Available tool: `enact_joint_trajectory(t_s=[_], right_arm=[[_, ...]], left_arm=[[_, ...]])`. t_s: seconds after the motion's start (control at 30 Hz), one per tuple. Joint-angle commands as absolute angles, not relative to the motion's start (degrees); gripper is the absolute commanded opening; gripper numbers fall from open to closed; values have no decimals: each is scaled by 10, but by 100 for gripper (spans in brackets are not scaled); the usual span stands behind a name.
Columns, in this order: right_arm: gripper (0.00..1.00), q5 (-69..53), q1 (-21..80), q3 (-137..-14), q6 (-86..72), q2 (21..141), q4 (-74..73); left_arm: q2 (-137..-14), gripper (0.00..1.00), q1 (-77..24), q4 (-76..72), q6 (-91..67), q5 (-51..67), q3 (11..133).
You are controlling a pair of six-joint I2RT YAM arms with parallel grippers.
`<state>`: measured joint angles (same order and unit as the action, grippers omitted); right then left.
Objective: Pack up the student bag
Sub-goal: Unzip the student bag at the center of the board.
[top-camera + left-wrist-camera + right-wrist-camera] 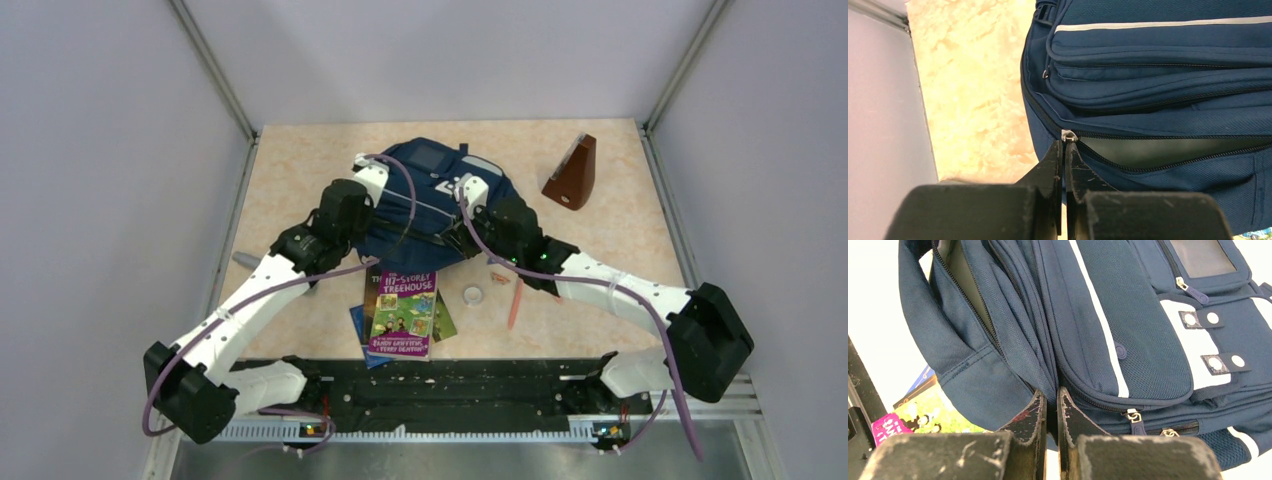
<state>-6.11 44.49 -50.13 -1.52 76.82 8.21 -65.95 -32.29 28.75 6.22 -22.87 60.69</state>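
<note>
The student bag [430,185], navy with pale patches, lies in the middle of the table with both grippers at its near side. My left gripper [1064,142] is shut on the metal zipper pull [1068,135] at the end of the main compartment's zip. That compartment gapes, and its grey lining [1168,151] shows. My right gripper [1051,392] is shut on a fold of the student bag's fabric [1045,365] between the open compartment and the front pockets. In the top view the left gripper [383,222] and the right gripper [455,235] are partly hidden by their wrists.
A stack of books [405,312], the Treehouse one on top, lies just in front of the bag. Beside it are a small white round thing [473,295] and an orange pen [515,302]. A brown wedge-shaped object [572,175] stands at the back right.
</note>
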Motion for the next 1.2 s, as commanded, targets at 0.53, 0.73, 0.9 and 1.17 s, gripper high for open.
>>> enact_joint_trajectory(t_s=[0.53,0.73,0.9,1.17], right_arm=[[0,-52,398,-616,17,896,240],[9,-52,384,-703,18,970,226],[48,-37,384,-687,-30,937,191],[66,-2,385,-556,-250,807,132]], left_arm=[[-565,0,-296,230,44,-24,527],[-576,0,-297,221,17,18,527],[-589,0,-297,228,3,-25,532],[-601,0,-297,226,-19,-17,532]])
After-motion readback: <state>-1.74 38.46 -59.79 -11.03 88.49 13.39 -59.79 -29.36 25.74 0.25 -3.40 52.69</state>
